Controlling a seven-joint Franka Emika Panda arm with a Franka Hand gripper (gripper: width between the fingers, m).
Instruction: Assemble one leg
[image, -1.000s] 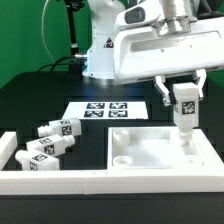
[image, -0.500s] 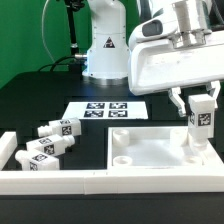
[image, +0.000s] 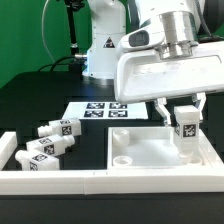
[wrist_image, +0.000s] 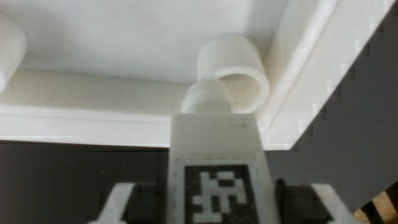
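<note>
We see table (image: 30, 100) carrying panel (image: 145, 158) at exterior view's right, spare legs (image: 48, 143) close together at exterior view's left. Our end effector (image: 184, 122) clamped on leg (image: 185, 133), upright over panel's corner socket (wrist_image: 228, 78). We judge: leg off-centre or tilted could catch socket rim, jam, shove panel; weak grip could let leg slip

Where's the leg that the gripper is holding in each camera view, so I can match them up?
Exterior view: the leg hangs upright in the gripper over the panel, toward the exterior view's right.
Wrist view: the leg fills the foreground, tag facing the camera.
Shared landmark: the panel beneath it.
</note>
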